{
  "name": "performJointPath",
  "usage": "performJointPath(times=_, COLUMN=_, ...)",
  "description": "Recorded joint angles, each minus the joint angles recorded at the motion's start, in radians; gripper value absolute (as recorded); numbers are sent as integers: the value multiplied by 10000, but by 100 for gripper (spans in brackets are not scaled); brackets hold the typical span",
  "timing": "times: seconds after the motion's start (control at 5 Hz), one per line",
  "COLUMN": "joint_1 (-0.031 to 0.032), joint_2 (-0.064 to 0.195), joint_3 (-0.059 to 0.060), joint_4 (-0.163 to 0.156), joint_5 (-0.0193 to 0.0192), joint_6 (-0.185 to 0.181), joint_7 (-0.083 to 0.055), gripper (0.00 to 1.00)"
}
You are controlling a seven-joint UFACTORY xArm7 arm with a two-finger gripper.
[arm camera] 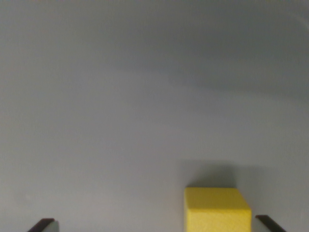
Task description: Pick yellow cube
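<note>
A yellow cube [217,210] sits on a plain grey surface at the bottom of the wrist view, right of centre, cut off by the lower edge. Only the dark tips of my gripper [157,226] show, one fingertip [42,225] at the bottom left and the other fingertip [269,224] at the bottom right. They stand wide apart, so the gripper is open. The cube lies between them, close to the right fingertip and apart from it. Nothing is held.
The grey surface [145,96] fills the rest of the view, with a soft shadow behind the cube.
</note>
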Motion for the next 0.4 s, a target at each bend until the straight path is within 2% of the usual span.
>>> performJointPath(times=0.2, joint_1=-105, joint_2=209, joint_3=-66, joint_4=-264, joint_5=44, joint_6=-435, joint_7=-213, gripper=0)
performJointPath(times=0.4, joint_1=-105, joint_2=209, joint_3=-66, joint_4=-264, joint_5=44, joint_6=-435, joint_7=-213, gripper=0)
